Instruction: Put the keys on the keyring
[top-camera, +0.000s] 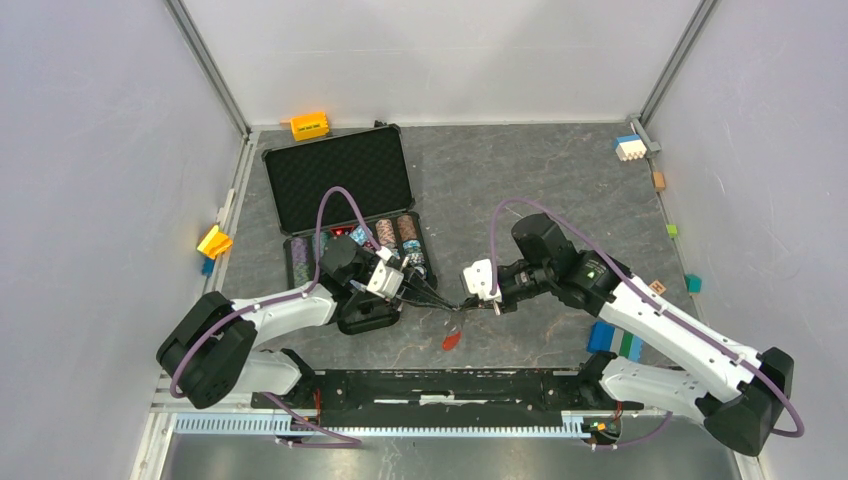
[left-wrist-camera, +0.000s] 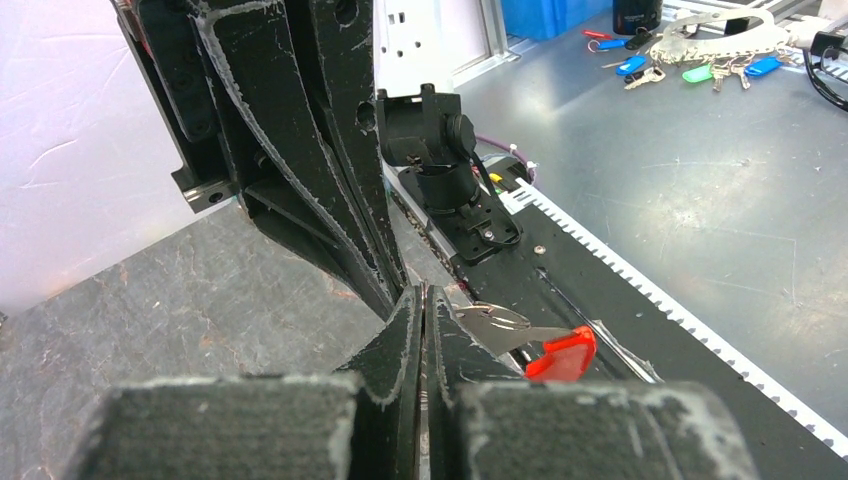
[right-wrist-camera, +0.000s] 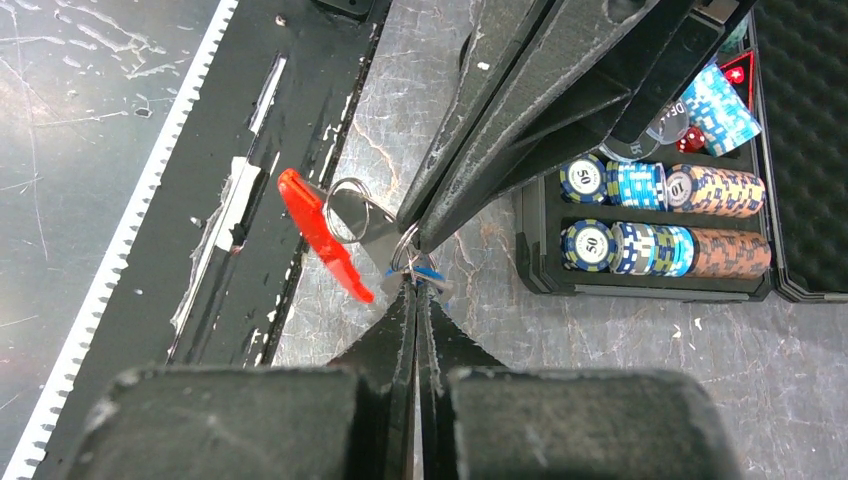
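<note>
Two arms, two claws, one keyring, and one key you can make out.

Start on your left: there is one yellow block (top-camera: 214, 241) by the wall and one orange block (top-camera: 310, 125) behind the single open case (top-camera: 340, 175). The chips (right-wrist-camera: 660, 187) lie in it. The right wrist view gives you two full rows, with more behind that are too cramped to count.

Your left claw (left-wrist-camera: 423, 320) is closed tight and its tips pinch the keyring (right-wrist-camera: 352, 212). It sits mid-table, between the two claws and just ahead of the base rail. Look at it: one flat silvery plate, one large ring through it and one smaller ring right at the pinch. One bright red tag (right-wrist-camera: 322, 235) slants off to the side.

The key (right-wrist-camera: 428, 272) has a blue head and a silvery blade, and it sits at that small ring.

Your right claw (right-wrist-camera: 415, 310) is squeezed fully together, tips against the key. You can't tell whether it actually nips it.

At far right, at least six small blocks line the wall, from a blue-and-white one (top-camera: 628, 147) down to a blue one (top-camera: 602, 337).
</note>
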